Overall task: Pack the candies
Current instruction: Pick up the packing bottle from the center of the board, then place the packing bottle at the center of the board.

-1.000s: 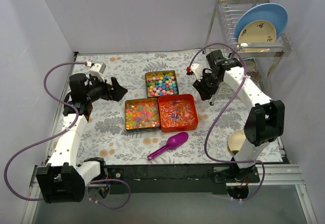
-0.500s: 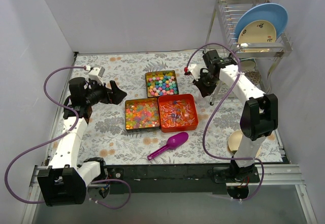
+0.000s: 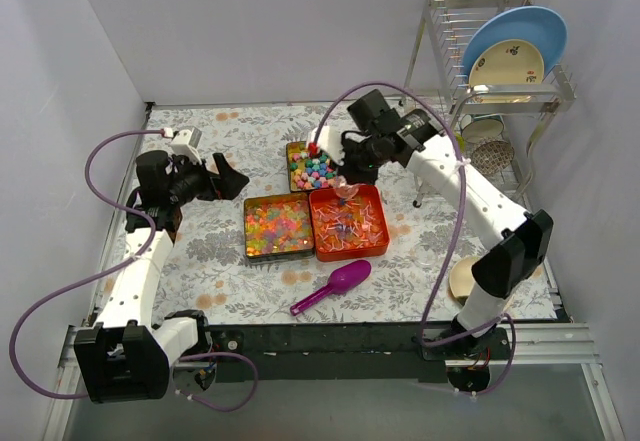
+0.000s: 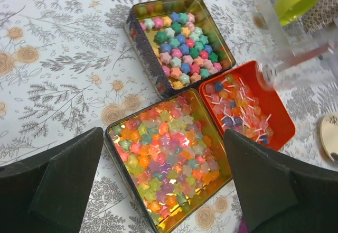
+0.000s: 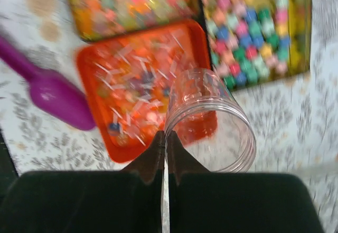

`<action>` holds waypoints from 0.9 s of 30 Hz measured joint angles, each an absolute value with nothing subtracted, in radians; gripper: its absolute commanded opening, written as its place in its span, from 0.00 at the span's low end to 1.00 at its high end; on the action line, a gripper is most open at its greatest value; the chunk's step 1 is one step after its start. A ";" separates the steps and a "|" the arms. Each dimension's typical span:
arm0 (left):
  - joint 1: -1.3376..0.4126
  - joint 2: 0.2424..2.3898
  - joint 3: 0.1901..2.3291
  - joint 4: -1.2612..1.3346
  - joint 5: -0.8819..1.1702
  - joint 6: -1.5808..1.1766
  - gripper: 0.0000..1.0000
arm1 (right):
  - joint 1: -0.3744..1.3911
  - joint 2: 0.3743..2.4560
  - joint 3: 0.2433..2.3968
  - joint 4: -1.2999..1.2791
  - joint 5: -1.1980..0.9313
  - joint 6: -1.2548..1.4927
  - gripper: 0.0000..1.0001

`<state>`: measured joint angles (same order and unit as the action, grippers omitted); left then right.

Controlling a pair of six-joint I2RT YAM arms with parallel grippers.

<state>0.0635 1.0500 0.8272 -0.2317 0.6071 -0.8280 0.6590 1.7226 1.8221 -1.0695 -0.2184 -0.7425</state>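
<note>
Candies fill three tins: pastel stars in the far gold tin (image 3: 319,165) (image 4: 179,43), translucent stars in the near gold tin (image 3: 279,226) (image 4: 169,154), and clear-wrapped pieces in the orange tin (image 3: 349,223) (image 5: 140,80). My right gripper (image 3: 352,168) (image 5: 165,136) is shut on the rim of a clear plastic jar (image 5: 211,119) (image 3: 345,190). The jar hangs tilted over the orange tin's far edge. My left gripper (image 3: 226,177) (image 4: 166,190) stays wide open to the left of the tins, with nothing between its fingers.
A purple scoop (image 3: 333,286) (image 5: 50,93) lies on the cloth in front of the orange tin. A dish rack (image 3: 500,61) with plates stands at the back right. A small bowl (image 3: 464,279) sits by the right arm's base.
My right gripper has shut on the jar's rim and swung left, from beside the tins to above them, with the jar. The left arm has barely moved.
</note>
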 measured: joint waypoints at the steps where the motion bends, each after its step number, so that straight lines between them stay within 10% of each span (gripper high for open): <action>1: 0.064 1.055 0.828 -0.230 0.591 -0.843 0.98 | 0.697 1.710 1.831 -1.074 -0.236 -0.751 0.01; 27: 0.248 1.328 1.406 -0.438 0.353 -1.002 0.98 | 1.365 2.004 1.993 -1.169 -0.246 -0.903 0.01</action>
